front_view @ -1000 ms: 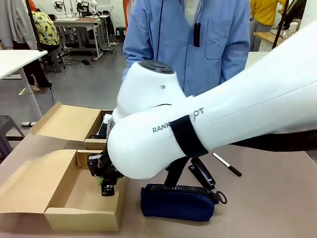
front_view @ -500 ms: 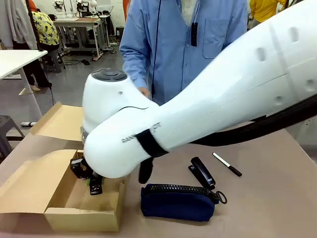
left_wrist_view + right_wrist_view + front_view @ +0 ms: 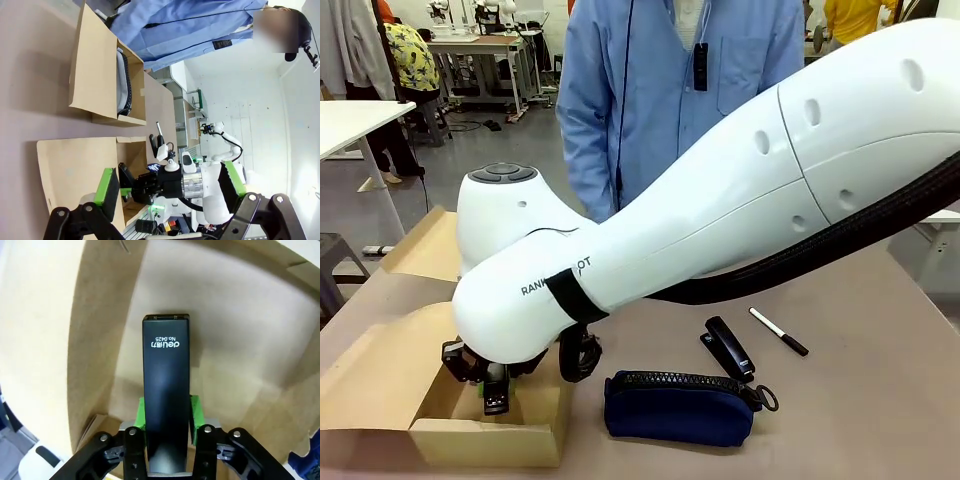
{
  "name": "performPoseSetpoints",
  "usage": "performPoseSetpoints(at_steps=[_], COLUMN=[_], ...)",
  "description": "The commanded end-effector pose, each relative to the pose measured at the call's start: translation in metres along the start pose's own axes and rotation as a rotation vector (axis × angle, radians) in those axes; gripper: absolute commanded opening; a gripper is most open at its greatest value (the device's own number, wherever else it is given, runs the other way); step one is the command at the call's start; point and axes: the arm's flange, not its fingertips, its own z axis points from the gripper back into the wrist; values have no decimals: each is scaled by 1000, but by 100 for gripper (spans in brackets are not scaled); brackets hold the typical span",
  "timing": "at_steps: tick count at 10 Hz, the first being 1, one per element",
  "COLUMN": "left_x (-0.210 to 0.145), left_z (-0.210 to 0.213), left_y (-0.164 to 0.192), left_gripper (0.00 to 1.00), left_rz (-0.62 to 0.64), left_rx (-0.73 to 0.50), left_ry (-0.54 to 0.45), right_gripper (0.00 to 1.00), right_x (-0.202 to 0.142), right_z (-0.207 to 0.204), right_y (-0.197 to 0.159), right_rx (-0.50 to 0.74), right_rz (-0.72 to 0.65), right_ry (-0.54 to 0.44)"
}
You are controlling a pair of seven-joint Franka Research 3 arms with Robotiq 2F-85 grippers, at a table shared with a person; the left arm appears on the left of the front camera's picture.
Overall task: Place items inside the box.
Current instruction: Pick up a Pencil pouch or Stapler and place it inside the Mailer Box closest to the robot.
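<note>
Inside the larger cardboard box [image 3: 485,440] at front left, you'll find the right gripper [image 3: 167,412] with its green pads flanking a black deli-printed item [image 3: 166,370], clamped or loose you cannot tell, and the navy pouch [image 3: 677,408] just right of the box.

- Two plain brown rectangular cardboard boxes: a larger box [image 3: 485,440] and a narrower box [image 3: 95,60].
- One navy blue zipped fabric pouch [image 3: 680,410].
- One black stapler [image 3: 728,348].
- One slim black-and-white marker pen [image 3: 778,331].
- One black oblong bar with white print [image 3: 166,390].
- One person [image 3: 670,90] in a light blue shirt.
</note>
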Motion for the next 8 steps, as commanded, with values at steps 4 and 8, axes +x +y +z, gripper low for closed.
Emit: performPoseSetpoints(at_steps=[4,8], left_x=[-1,-1], left_z=[0,0], left_y=[-2,-2], left_gripper=[100,100], left_rz=[-22,-22], left_rx=[-17,-17], left_ry=[-3,-3], right_gripper=[100,100], right_x=[-1,-16], right_z=[18,65], right_y=[-6,-40], right_rx=[60,148], right_rz=[-8,22], right_ry=[-7,-16])
